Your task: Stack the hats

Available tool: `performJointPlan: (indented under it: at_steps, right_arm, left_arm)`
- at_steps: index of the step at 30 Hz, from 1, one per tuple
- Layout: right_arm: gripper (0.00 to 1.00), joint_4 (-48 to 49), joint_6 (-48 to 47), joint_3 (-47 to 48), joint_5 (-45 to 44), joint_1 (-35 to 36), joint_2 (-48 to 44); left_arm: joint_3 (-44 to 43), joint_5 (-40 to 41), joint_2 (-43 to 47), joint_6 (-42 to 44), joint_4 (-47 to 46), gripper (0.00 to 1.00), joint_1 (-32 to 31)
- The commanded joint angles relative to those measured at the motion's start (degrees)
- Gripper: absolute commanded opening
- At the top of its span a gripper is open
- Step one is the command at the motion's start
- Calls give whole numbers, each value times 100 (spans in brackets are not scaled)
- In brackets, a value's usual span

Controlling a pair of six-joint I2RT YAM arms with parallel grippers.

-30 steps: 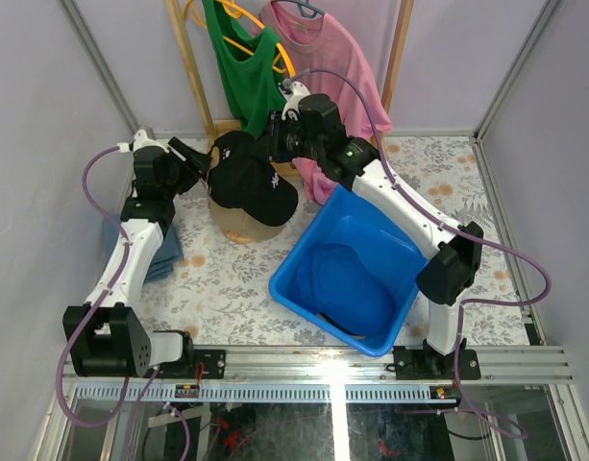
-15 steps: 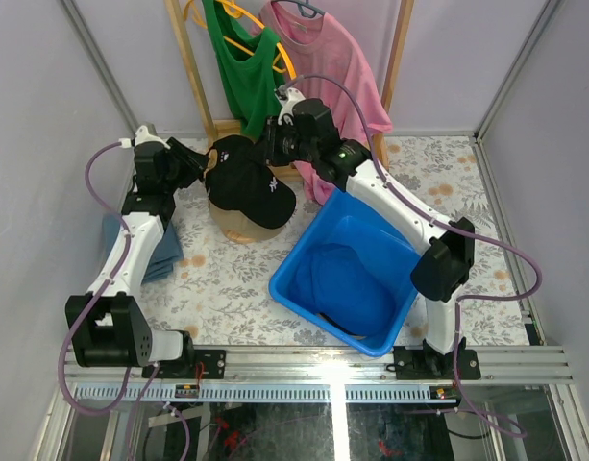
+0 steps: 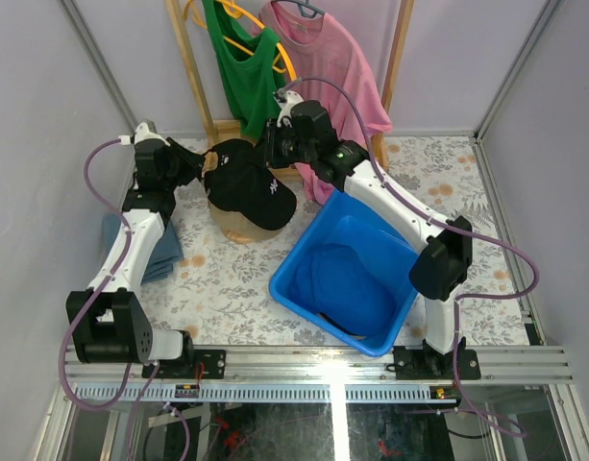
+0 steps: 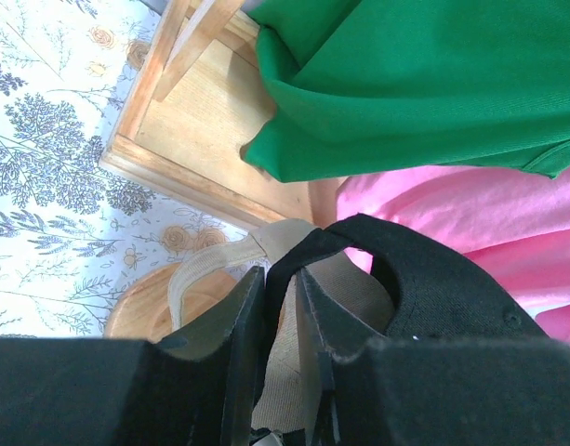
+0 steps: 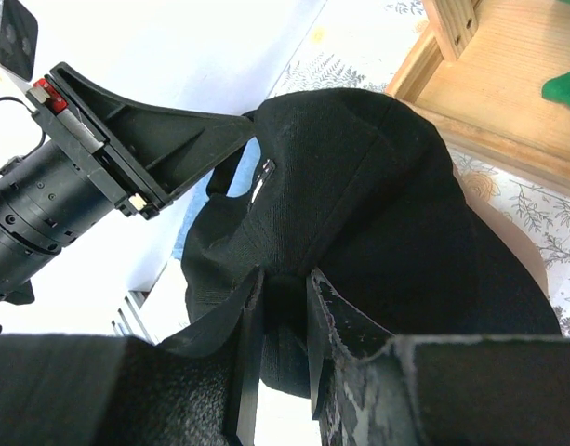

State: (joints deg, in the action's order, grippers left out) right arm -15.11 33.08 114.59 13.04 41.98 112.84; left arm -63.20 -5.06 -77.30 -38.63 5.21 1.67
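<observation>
A soft black cloth baseball cap sits by the far edge of the bench, toward the far left corner. It rests on a tan cloth cap that covers a round wooden dome stand. The left gripper is pinching its back rim beside the strap hole. The right gripper is squeezing a fold of its top. I think the black cap is light and floppy, so it may sag; holding two sides looks best. A royal blue cap lies in a blue plastic tub nearer the front edge.
</observation>
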Motion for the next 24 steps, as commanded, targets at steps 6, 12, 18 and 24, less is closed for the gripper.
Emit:
performJointPlan:
  at_steps: [6,12,18,24]
  right_arm:
    - [21,-155,-44,0,-153,39,47]
    - [23,-324,-91,-9,-195,47,113]
    - [26,-433,-152,-60,-223,77,121]
    - [33,-482,-213,-172,-184,135,111]
  left_arm:
    - [-220,124,-184,241,-135,18,48]
    - [-256,120,-278,344,-100,19,50]
    - [-247,111,-340,450,-47,20,52]
    - [-255,122,-375,572,3,21,50]
